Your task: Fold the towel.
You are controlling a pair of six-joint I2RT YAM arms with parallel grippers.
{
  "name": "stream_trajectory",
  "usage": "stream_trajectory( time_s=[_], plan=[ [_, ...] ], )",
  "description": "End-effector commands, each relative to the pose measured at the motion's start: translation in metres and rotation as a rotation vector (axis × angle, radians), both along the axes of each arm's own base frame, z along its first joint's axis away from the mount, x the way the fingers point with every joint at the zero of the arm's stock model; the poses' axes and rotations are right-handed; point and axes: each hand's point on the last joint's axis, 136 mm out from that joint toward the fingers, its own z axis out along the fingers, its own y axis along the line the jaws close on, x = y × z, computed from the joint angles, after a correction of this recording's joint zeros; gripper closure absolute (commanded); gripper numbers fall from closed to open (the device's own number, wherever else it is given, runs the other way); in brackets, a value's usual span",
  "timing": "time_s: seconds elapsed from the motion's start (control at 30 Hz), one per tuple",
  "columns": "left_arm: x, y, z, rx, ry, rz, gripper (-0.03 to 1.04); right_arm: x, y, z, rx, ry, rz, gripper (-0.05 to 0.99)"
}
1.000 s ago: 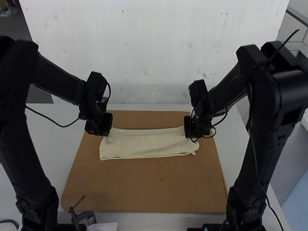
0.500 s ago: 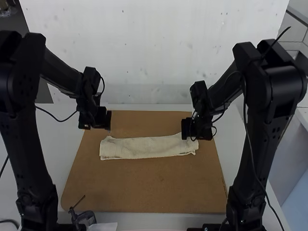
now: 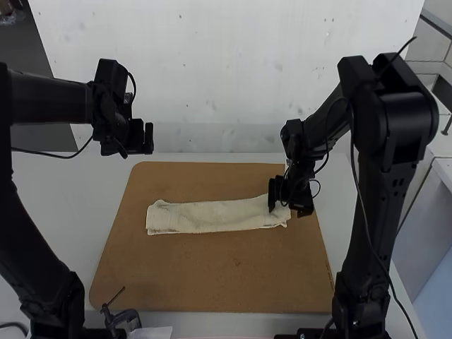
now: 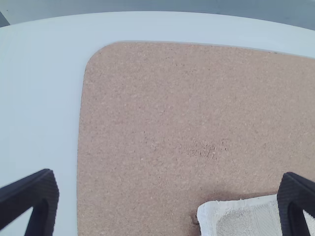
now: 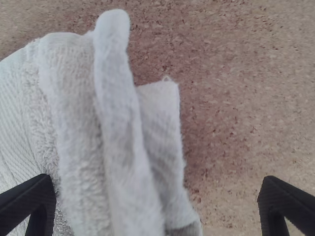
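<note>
The cream towel (image 3: pixel 212 217) lies across the brown board (image 3: pixel 212 275) on the white table (image 3: pixel 78 205), folded into a long, narrow strip running between the robot's left and right sides (how many folds it has, I can't tell).

The left hand (image 3: pixel 133 140) hangs beyond the board's far left corner, well apart from the towel. In the left wrist view its black fingers stand wide apart and have hold of nothing.

The right hand (image 3: pixel 288 203) is over the strip's right end. In the right wrist view, its fingers are wide open too, with no cloth pinched between them; the layers there are uneven, with one soft ridge sticking up and a flatter layer beside it.

At the near left edge of the board is a dark clamp (image 3: pixel 127 319), with a piece of white paper (image 3: pixel 155 332) just beside it.
</note>
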Motion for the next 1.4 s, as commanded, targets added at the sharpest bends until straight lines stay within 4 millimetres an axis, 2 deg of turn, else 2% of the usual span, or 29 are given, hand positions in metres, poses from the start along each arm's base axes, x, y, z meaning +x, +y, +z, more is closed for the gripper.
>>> stream_trajectory(
  time_s=[0.0, 0.17, 0.33, 0.53, 0.67, 0.93, 1.17, 1.27, 1.37],
  plan=[
    [-0.008, 0.002, 0.0, 0.01, -0.003, -0.001, 0.0, 0.01, 0.002, -0.01, 0.018, 0.027, -0.038, 0.1],
    [-0.011, 0.004, 0.006, 0.007, -0.019, 0.0, 0.0, 0.012, 0.006, -0.027, 0.003, 0.078, -0.043, 0.4],
    [-0.014, 0.004, 0.009, 0.003, -0.03, -0.002, 0.0, 0.011, 0.008, -0.028, -0.014, 0.083, -0.03, 0.92],
    [-0.016, 0.002, 0.005, 0.003, -0.02, -0.008, 0.0, 0.01, 0.002, -0.025, -0.019, 0.094, -0.038, 0.92],
    [-0.018, 0.003, 0.004, 0.003, -0.016, -0.006, 0.0, 0.015, -0.013, -0.009, -0.017, 0.067, -0.051, 0.92],
    [-0.022, 0.003, 0.007, 0.003, -0.028, -0.009, 0.0, 0.023, -0.076, 0.018, -0.031, 0.009, -0.105, 0.92],
    [-0.028, 0.002, 0.004, 0.004, -0.02, -0.011, 0.01, 0.025, -0.134, 0.021, -0.058, -0.015, -0.156, 0.92],
    [-0.03, 0.002, 0.002, 0.005, -0.014, -0.011, 0.01, 0.032, -0.153, 0.025, -0.071, -0.031, -0.178, 0.92],
    [-0.03, 0.001, 0.001, 0.004, -0.013, -0.013, 0.01, 0.035, -0.159, 0.029, -0.077, -0.04, -0.179, 0.92]
  ],
)
